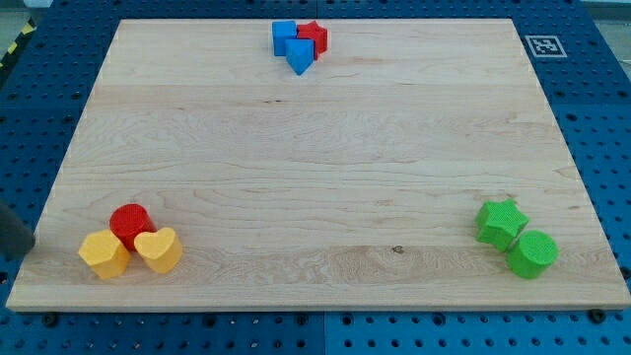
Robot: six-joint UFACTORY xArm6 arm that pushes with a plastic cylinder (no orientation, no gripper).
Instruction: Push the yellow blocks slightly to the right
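Two yellow blocks lie near the board's bottom left corner: a yellow hexagon (104, 254) and a yellow heart (159, 249) to its right. A red cylinder (130, 223) sits just above them and touches both. A dark shape at the view's left edge looks like my rod, with my tip (24, 256) just off the board's left edge. It is left of the yellow hexagon, with a clear gap between them.
At the top centre, a blue cube (284, 37), a red star (314, 37) and a blue triangle (300, 58) are bunched together. A green star (501, 221) and a green cylinder (532, 253) lie at the bottom right. The wooden board (315, 168) rests on a blue pegboard.
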